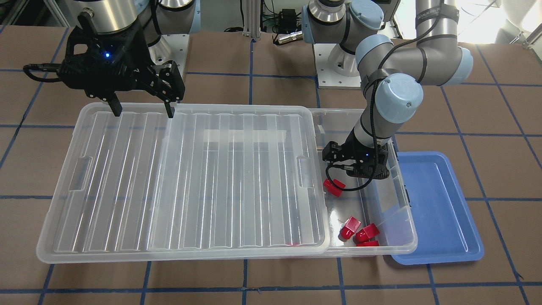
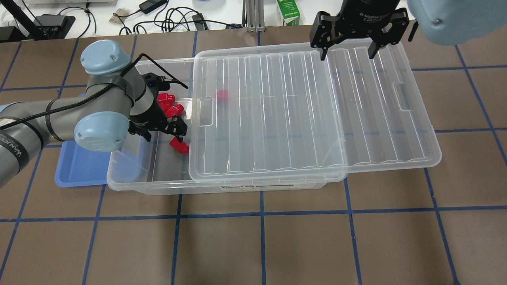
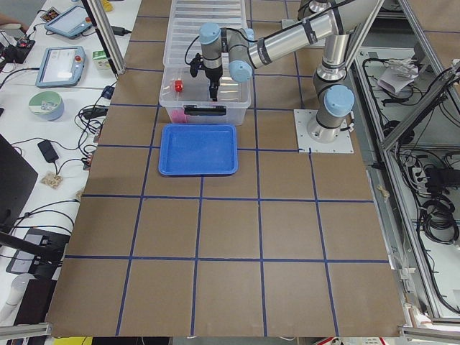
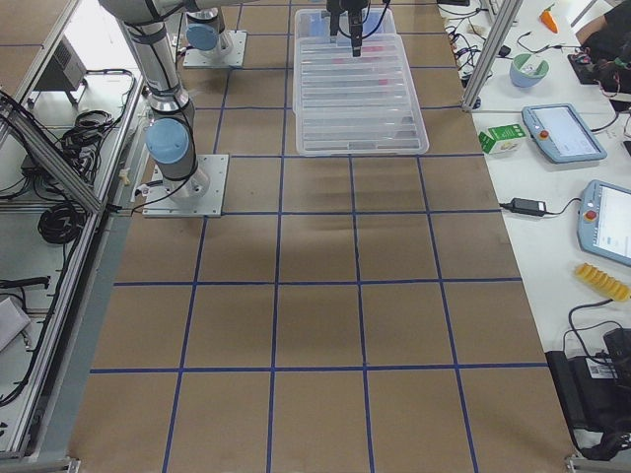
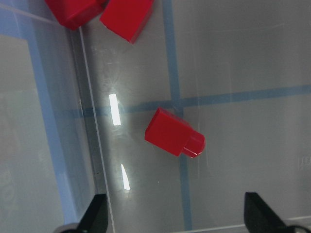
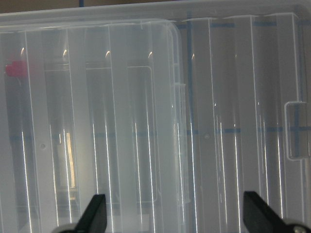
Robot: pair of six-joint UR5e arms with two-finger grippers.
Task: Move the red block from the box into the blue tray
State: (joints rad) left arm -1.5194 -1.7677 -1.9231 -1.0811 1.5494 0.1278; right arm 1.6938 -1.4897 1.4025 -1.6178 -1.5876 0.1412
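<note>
The box (image 2: 150, 176) is a clear bin whose ribbed lid (image 2: 309, 118) is slid aside, leaving one end uncovered. My left gripper (image 2: 164, 132) is lowered into that end, open and empty. In the left wrist view its fingertips (image 5: 95, 211) stand wide apart, with a lone red block (image 5: 174, 133) lying on the bin floor just ahead of them. That block also shows in the overhead view (image 2: 180, 145). More red blocks (image 2: 168, 103) lie in the bin's corner. The blue tray (image 2: 79, 166) sits beside the bin, empty. My right gripper (image 2: 346, 49) is open over the lid's far edge.
Another red block (image 2: 222, 96) lies under the lid and shows faintly in the right wrist view (image 6: 15, 69). The bin wall (image 1: 402, 203) stands between my left gripper and the tray (image 1: 440, 212). Cables and a green carton (image 2: 288, 11) lie beyond the table's far edge.
</note>
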